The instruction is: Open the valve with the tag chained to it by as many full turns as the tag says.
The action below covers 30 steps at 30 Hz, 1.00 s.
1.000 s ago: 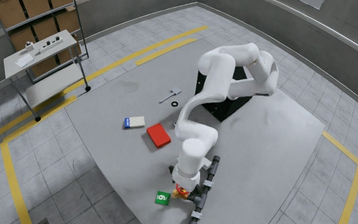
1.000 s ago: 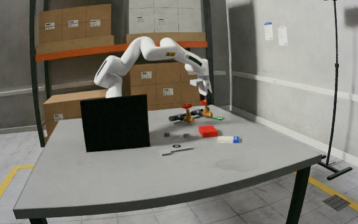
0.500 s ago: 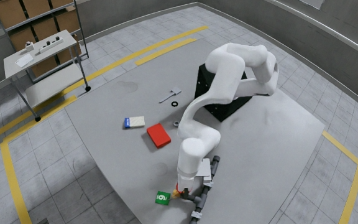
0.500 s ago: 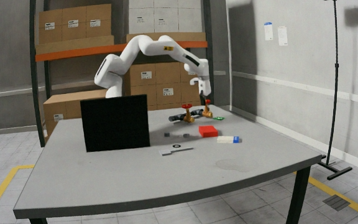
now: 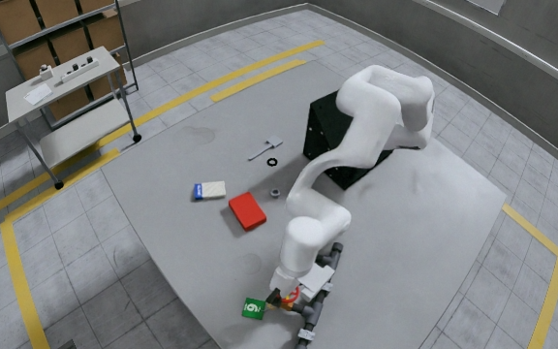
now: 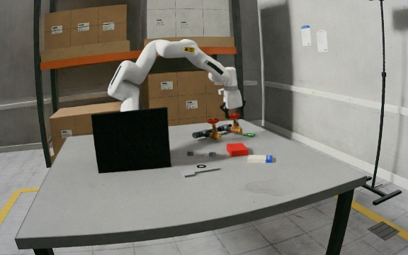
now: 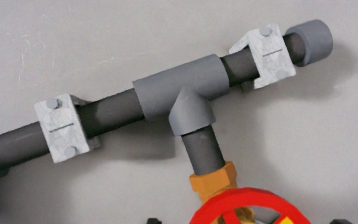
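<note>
A grey pipe run [image 5: 316,311] [image 6: 203,134] [image 7: 176,91] carries two brass valves with red handwheels. One valve [image 6: 213,128] stands to the left in the exterior view. The other valve [image 6: 235,127] [image 7: 213,183] has a green tag [image 5: 253,308] [image 6: 249,134] lying beside it, with a white digit that reads as 6 or 9. My gripper [image 5: 285,297] [image 6: 233,112] [image 7: 245,221] is open and hangs just above this valve's handwheel [image 5: 294,293] [image 7: 244,206], with a fingertip on either side of it. The fingers hold nothing.
A black box [image 5: 329,131] [image 6: 131,139] stands by the arm's base. A red block [image 5: 247,210] [image 6: 236,149], a white and blue box [image 5: 209,190] [image 6: 259,159], a grey nut [image 5: 274,190], a black ring [image 5: 272,161] and a flat grey tool [image 5: 265,147] lie mid-table.
</note>
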Motion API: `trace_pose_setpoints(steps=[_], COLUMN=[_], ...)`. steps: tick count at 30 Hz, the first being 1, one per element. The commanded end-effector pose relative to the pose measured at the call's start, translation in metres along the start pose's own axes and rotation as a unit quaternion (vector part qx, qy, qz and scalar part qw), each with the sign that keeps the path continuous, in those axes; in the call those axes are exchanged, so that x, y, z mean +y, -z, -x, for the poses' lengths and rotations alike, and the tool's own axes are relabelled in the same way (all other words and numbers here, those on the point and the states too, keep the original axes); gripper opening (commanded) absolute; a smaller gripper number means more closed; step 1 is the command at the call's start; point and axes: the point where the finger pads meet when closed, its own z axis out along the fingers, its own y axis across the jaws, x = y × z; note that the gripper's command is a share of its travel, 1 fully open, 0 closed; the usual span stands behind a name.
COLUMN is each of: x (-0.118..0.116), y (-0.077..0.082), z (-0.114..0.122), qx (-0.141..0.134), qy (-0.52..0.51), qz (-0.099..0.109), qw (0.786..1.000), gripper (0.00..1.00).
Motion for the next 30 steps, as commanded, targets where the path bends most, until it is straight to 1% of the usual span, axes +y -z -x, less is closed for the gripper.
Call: trace_pose_setpoints(steps=[1, 2, 3, 30], x=[0.0014, 0.0014, 0.0014, 0.0014], y=[0.0016, 0.0016, 0.0016, 0.0016], z=[0.001, 0.001, 0.001, 0.001], qx=[-0.002, -0.002, -0.002, -0.002], qy=[-0.009, -0.009, -0.009, -0.008], qz=[0.002, 0.002, 0.002, 0.002], qw=[1.0, 1.0, 1.0, 1.0], gripper=[1.0, 1.0, 0.0, 0.0])
